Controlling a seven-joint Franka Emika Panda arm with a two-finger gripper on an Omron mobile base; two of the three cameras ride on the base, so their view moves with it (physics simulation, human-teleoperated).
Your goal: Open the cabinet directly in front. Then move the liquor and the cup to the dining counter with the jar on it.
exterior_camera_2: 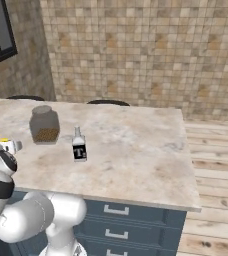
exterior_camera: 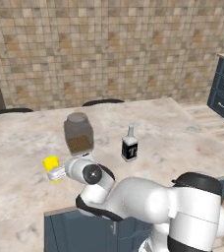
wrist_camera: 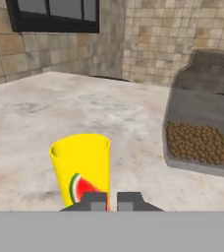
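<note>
- Though the dining counter (exterior_camera: 192, 142) already bears all three items, the task looks unfinished as far as the frames tell; the cabinet step cannot be judged from here.
- Largest on the beige marbled top is the jar (exterior_camera: 78, 132), upright with its brown contents, standing toward the left side of the slab.
- Next in size, the liquor (exterior_camera: 129, 144) stands upright to the right of the jar, clear of it and apart from the arm, so that delivery appears done.
- Smaller again, the cup (wrist_camera: 83, 169) stands upright on the stone on the other side of the jar from the liquor, near it but not touching, its red mark facing the hand camera.
- Smallest, the gripper (wrist_camera: 112, 201) sits just in front of the cup's base with its tips drawn nearly together, closing on the cup; the cup seems still to be moved.
- What seems left is moving the cup to its place and then drawing the arm away.
</note>
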